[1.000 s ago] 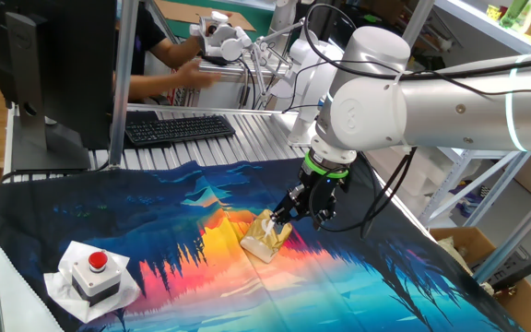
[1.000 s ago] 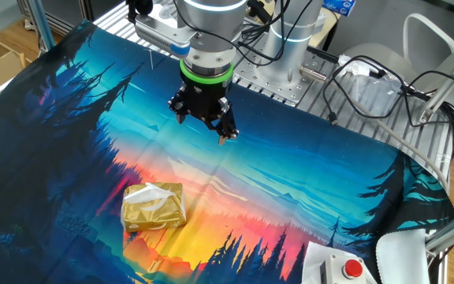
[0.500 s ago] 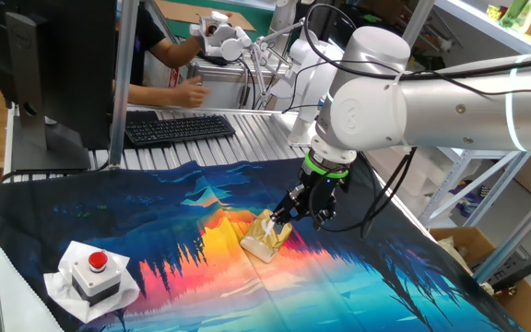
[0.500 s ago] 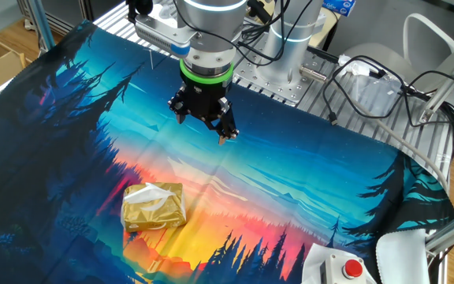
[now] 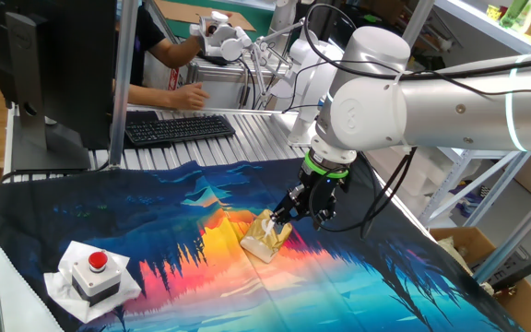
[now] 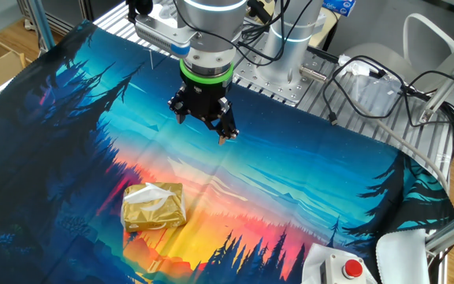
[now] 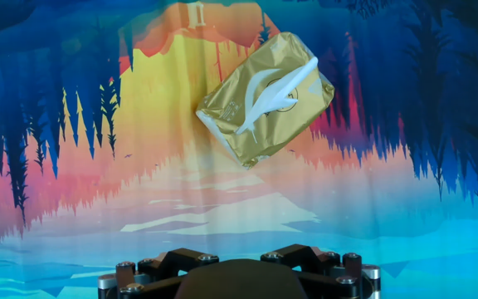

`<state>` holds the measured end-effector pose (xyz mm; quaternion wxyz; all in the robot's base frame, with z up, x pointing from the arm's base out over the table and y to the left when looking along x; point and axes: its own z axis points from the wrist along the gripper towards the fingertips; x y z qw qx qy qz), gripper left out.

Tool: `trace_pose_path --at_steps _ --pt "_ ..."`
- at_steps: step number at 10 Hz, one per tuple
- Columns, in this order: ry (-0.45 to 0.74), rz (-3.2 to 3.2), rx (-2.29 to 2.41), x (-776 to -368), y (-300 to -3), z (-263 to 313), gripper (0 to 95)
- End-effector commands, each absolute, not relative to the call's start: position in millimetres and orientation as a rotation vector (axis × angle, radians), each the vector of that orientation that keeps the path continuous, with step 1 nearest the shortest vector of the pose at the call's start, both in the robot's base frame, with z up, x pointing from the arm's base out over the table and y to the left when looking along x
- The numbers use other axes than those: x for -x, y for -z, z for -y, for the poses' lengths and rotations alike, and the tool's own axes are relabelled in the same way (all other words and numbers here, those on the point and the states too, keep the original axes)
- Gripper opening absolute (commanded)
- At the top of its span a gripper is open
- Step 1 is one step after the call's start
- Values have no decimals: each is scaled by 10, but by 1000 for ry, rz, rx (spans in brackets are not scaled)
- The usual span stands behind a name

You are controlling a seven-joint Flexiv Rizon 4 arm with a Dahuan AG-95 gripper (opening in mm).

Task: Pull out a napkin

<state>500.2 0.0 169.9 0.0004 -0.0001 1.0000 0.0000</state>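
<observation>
Blue, orange and teal printed cloth (image 6: 306,181) covers the table, a forest-and-sunset scene, and it is the biggest thing in all three views. Over it hangs one white arm (image 5: 431,88) with a green ring at the wrist. Its gripper (image 6: 205,120) hovers above the blue part of the cloth, holding nothing and touching nothing. From the other fixed view two dark fingers (image 6: 225,130) with pale tips point down; the fingers stand wide apart.

One gold packet (image 7: 264,98) lies flat on the orange part of the cloth, well apart from the gripper in the other fixed view, turned at a slant. One napkin (image 7: 274,90) shows as a crumpled white strip sticking out of the slot along the packet's top, still in the packet. Nothing lies between gripper and packet.

One grey box (image 5: 95,274) with one red button (image 5: 97,261) sits on a white pad at a corner of the cloth, far from the packet. Beyond the cloth stand one black keyboard (image 5: 178,127) and one dark monitor (image 5: 58,65), with a person's hand (image 5: 190,95) near the keyboard. Loose black cables (image 6: 377,87) lie on the metal table top past the cloth's edge.
</observation>
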Motion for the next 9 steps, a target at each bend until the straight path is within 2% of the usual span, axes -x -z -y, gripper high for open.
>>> trace_pose_path --at_steps 1,9 --pt "73 -3135 382 -5000 -1700 0 0" --pt "75 -3140 383 -5000 -1699 1 0"
